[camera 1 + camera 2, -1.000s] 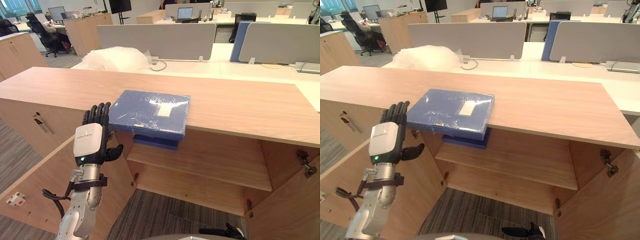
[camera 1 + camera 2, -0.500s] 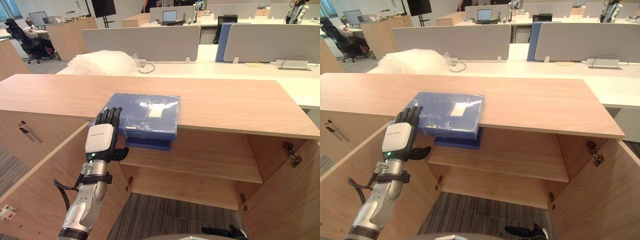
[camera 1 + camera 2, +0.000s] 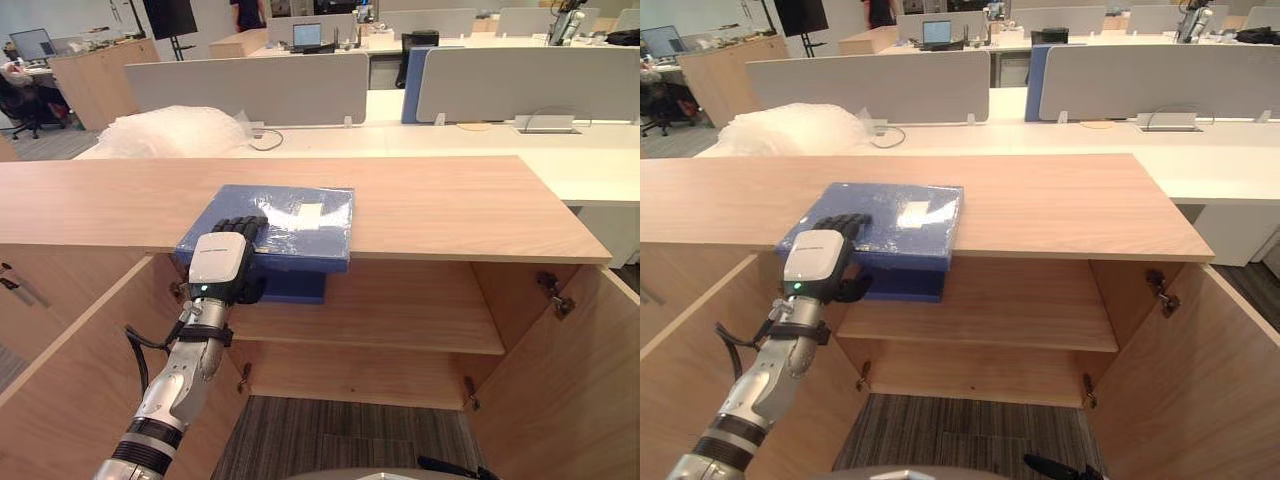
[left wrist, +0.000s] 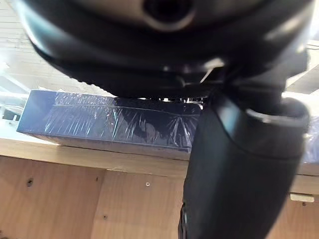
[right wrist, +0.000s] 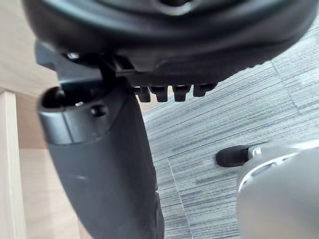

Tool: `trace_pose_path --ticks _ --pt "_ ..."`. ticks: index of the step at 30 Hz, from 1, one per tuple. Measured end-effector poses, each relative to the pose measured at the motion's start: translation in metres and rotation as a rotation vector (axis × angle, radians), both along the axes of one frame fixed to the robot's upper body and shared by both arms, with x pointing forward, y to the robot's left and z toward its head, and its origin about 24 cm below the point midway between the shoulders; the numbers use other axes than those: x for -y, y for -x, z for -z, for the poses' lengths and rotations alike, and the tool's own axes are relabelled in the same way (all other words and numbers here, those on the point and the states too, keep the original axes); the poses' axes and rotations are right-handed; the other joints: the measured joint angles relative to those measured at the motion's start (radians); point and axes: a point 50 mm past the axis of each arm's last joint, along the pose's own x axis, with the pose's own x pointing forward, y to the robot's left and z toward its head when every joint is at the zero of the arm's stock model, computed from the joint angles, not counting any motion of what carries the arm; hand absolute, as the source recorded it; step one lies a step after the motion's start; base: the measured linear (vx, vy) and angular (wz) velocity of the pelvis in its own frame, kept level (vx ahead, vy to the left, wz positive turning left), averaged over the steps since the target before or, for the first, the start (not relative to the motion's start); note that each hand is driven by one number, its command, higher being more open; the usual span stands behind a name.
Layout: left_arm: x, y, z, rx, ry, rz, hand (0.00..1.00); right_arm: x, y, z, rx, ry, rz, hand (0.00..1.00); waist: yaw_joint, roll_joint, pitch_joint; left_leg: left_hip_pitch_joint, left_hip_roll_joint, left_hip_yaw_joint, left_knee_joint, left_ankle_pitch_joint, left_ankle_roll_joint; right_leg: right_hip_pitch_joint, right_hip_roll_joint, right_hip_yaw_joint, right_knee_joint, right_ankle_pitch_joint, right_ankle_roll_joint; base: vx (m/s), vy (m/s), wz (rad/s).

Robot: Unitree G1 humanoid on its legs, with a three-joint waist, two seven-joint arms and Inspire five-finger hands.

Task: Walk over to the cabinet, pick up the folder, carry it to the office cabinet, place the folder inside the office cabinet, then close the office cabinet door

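A blue folder wrapped in clear film lies on the wooden cabinet top, its front edge hanging over the open cabinet. My left hand is at the folder's front left corner. Its fingers curl onto the folder's top and its thumb is tucked under the overhanging edge. The left wrist view shows the folder's side just past the thumb. My right hand hangs over the carpet with relaxed fingers, holding nothing.
Both cabinet doors stand open, the left door and the right door. A second blue item lies on the inner shelf under the folder. Bubble wrap and desk partitions lie behind.
The camera has come closer and turned. My left hand moved from beside the cabinet's front to the folder's corner, and its fingers went from straight to curled over the folder's top.
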Motion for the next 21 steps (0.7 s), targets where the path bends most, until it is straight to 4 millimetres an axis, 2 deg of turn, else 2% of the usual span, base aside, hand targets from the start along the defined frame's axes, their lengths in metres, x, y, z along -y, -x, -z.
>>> trace_pose_path --ticks 2,4,11,13,19,21 --pt "-0.001 -0.005 -0.005 0.011 -0.023 0.006 0.0 0.002 0.004 0.0 -0.009 -0.001 0.023 1.0 -0.005 0.001 0.0 0.001 0.0 0.003 0.001 -0.001 0.0 0.0 0.0 0.004 0.0 0.001 0.0 -0.01 0.015 -0.05" --pt "-0.001 -0.003 -0.001 0.0 -0.081 0.025 0.0 0.003 0.011 0.001 -0.029 -0.001 0.042 1.0 -0.003 0.003 0.001 0.001 0.0 0.004 0.003 -0.002 0.0 0.0 0.0 0.004 0.0 0.003 -0.001 -0.02 0.004 0.0" --pt "-0.001 -0.005 -0.008 0.068 -0.111 0.025 0.0 0.005 0.02 0.002 -0.052 -0.002 0.058 1.0 -0.012 0.005 -0.001 0.005 0.0 0.019 0.007 -0.007 -0.008 -0.002 0.001 0.022 -0.001 0.011 -0.002 -0.04 0.011 -0.07" --pt "-0.002 -0.008 -0.018 0.111 -0.099 0.02 0.0 0.004 0.021 0.002 -0.054 -0.002 0.058 1.0 -0.02 0.003 0.0 0.007 0.001 0.021 0.007 -0.012 -0.016 -0.002 0.002 0.025 -0.001 0.012 -0.001 -0.03 0.008 -0.04" --pt "0.001 -0.011 -0.027 0.14 -0.076 0.023 0.0 0.005 0.025 0.002 -0.062 0.0 0.056 1.0 -0.029 0.002 0.002 0.009 0.004 0.027 0.003 -0.008 -0.01 -0.005 0.007 0.032 -0.006 0.012 -0.001 0.0 0.004 -0.04" --pt "0.004 -0.005 -0.03 0.154 -0.045 0.024 0.0 0.004 0.025 0.002 -0.064 -0.001 0.053 1.0 -0.029 0.001 0.005 0.009 0.004 0.027 0.002 -0.009 -0.009 -0.003 0.008 0.032 -0.011 0.012 -0.001 0.0 0.0 0.0"
